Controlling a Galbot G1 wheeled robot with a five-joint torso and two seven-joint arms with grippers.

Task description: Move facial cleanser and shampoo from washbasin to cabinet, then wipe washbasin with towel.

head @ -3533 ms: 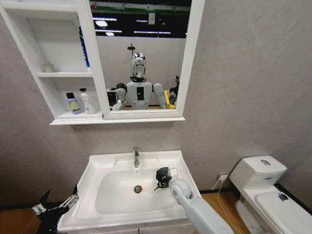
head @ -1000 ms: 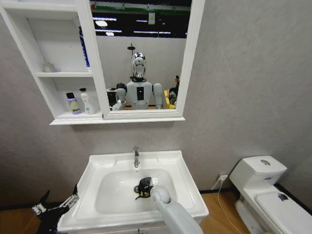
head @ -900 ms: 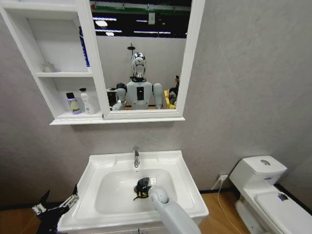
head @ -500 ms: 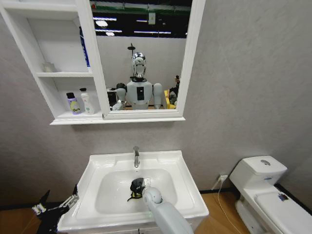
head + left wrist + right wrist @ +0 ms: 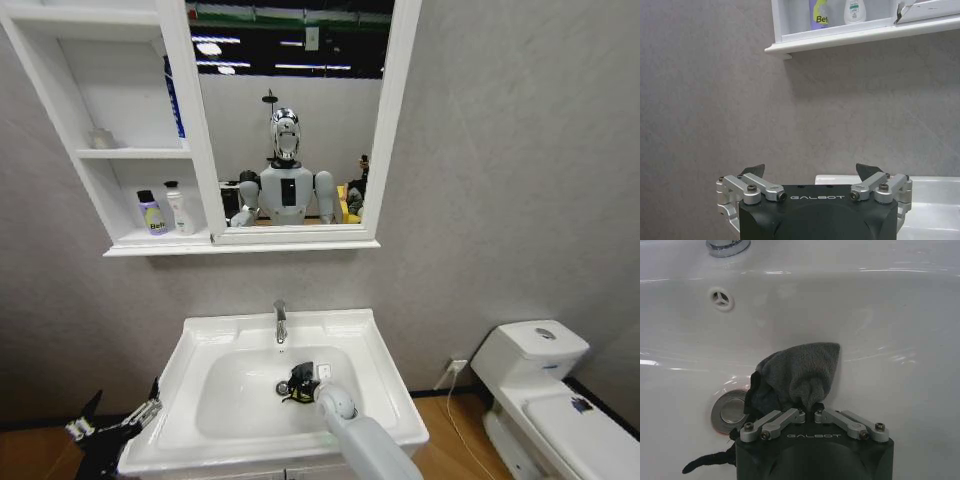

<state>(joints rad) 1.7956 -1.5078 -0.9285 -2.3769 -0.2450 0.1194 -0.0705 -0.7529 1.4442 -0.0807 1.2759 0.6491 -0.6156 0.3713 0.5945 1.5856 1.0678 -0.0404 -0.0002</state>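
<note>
Left gripper (image 5: pixel 810 176) hangs low beside the washbasin's (image 5: pixel 372 352) left edge, jaws spread wide, nothing in them, so it reads as parked out of the wiping arm's way. Up on the cabinet (image 5: pixel 125 240), bottom tier, a purple bottle (image 5: pixel 150 213) and a white bottle (image 5: pixel 178 209) stand side by side; moving part looks done. Chrome tap (image 5: pixel 279 322) sits at the back rim. In the bowl, right gripper (image 5: pixel 809 411) is pinched tight on the towel (image 5: pixel 797 374), cloth bunched ahead of the fingers and pressed on the white ceramic just beside the drain (image 5: pixel 730 411), presumably so the cloth rather than metal meets the ceramic. Wiping judged underway.
</note>
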